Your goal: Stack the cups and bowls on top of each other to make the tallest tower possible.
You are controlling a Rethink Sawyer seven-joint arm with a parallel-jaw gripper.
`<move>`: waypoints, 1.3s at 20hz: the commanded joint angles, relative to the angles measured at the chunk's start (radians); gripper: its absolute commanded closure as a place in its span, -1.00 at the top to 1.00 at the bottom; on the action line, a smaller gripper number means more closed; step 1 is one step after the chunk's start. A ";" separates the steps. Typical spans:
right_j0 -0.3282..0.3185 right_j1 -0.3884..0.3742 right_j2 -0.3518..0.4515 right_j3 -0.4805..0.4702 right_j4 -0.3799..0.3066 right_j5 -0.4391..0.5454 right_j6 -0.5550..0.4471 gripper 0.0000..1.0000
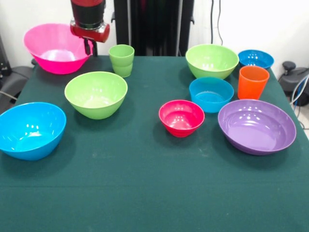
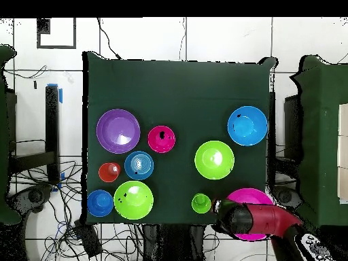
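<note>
All cups and bowls stand apart on the table, only the two light green cups stacked. The big pink bowl (image 1: pixel 54 49) (image 2: pixel 255 197) is at the far left of the front view. My gripper (image 1: pixel 90 47) (image 2: pixel 221 207) hangs at its right rim, between it and the light green cups (image 1: pixel 121 60) (image 2: pixel 200 203), holding the bowl by that rim. There are two lime bowls (image 1: pixel 96 94) (image 1: pixel 212 60), three blue bowls (image 1: pixel 30 129) (image 1: pixel 211 94) (image 1: pixel 255 59), the small red-pink bowl (image 1: pixel 181 117), the orange cup (image 1: pixel 252 82) and the purple bowl (image 1: pixel 256 125).
The table (image 1: pixel 145 193) has a dark green cloth. In the front view the big blue bowl overhangs its left edge and the purple bowl sits near its right edge. Black chairs and cables stand beside the table.
</note>
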 commanded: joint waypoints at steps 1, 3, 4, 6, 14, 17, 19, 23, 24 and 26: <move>0.023 -0.043 0.095 0.026 -0.034 -0.005 -0.053 -1.00; 0.025 -0.053 0.096 0.033 -0.030 -0.001 -0.052 -1.00; 0.025 -0.059 0.096 0.038 -0.029 0.000 -0.051 -1.00; 0.028 -0.072 0.096 0.043 -0.022 0.006 -0.048 -1.00; 0.044 -0.099 0.090 0.056 -0.008 0.015 -0.029 -1.00; 0.032 -0.110 0.106 0.065 0.005 0.030 -0.043 -1.00; 0.017 -0.111 0.123 0.070 0.014 0.040 -0.058 -1.00; -0.015 -0.116 0.165 0.089 0.032 0.059 -0.090 -1.00; -0.020 -0.117 0.172 0.093 0.035 0.063 -0.094 -1.00; -0.034 -0.122 0.187 0.101 0.040 0.072 -0.102 -1.00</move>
